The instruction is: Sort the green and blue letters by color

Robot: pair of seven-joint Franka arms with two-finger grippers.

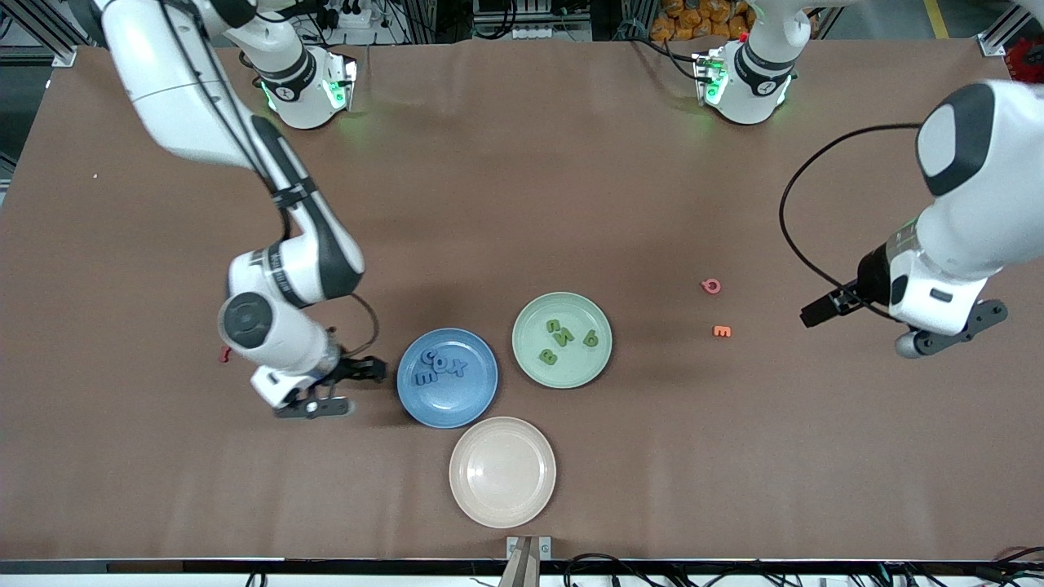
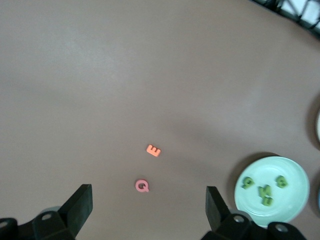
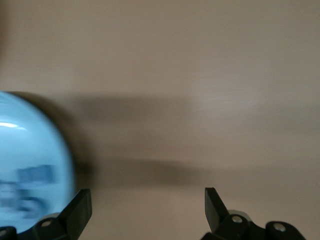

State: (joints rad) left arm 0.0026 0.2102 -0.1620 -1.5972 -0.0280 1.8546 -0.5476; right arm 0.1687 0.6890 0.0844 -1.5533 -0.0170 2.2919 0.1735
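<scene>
Several blue letters [image 1: 440, 365] lie on the blue plate [image 1: 469, 403]. Several green letters [image 1: 567, 336] lie on the pale green plate [image 1: 534, 314], next to it toward the left arm's end. My right gripper [image 1: 363, 371] is open and empty, low over the table beside the blue plate; in the right wrist view [image 3: 147, 192] the plate's edge [image 3: 30, 140] shows with a blurred blue letter [image 3: 35, 175]. My left gripper [image 1: 820, 311] is open and empty, up over bare table toward the left arm's end. In its wrist view [image 2: 149, 197] the green plate [image 2: 295, 200] and green letters [image 2: 264, 189] show.
An empty beige plate [image 1: 502, 471] sits nearer the front camera than the two others. A pink Q [image 1: 711, 285] and an orange E [image 1: 722, 331] lie between the green plate and the left gripper. A dark red letter [image 1: 224, 354] lies by the right arm.
</scene>
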